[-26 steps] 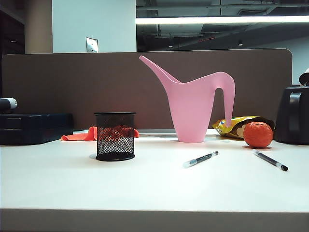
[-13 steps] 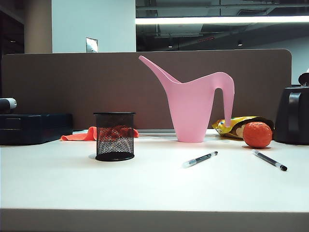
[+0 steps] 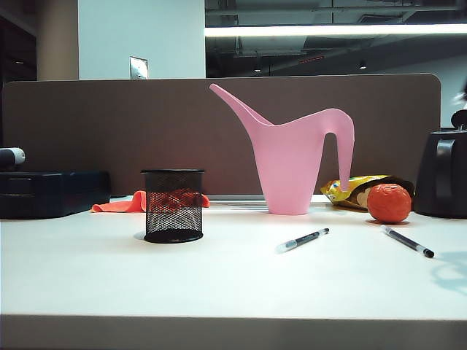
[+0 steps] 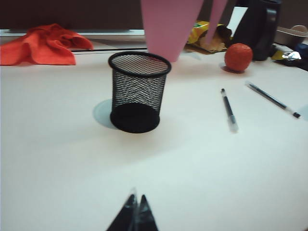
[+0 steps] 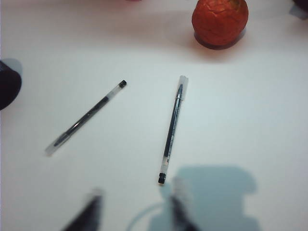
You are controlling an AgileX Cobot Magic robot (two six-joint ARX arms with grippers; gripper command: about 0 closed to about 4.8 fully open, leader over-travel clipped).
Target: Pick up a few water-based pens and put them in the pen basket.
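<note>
Right tool parted above the nearer pen; left tool closed, short of the pen basket. Pen likely light, stiff, rolls easily; grip mid-barrel.

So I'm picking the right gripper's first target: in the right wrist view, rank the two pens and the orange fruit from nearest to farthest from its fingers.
1. The pen beside the fruit: its black end lies just ahead of the right gripper, whose fingers are open.
2. The pen toward the basket: off to the side, farther out.
3. The orange fruit: at the far edge, beyond both pens.
</note>
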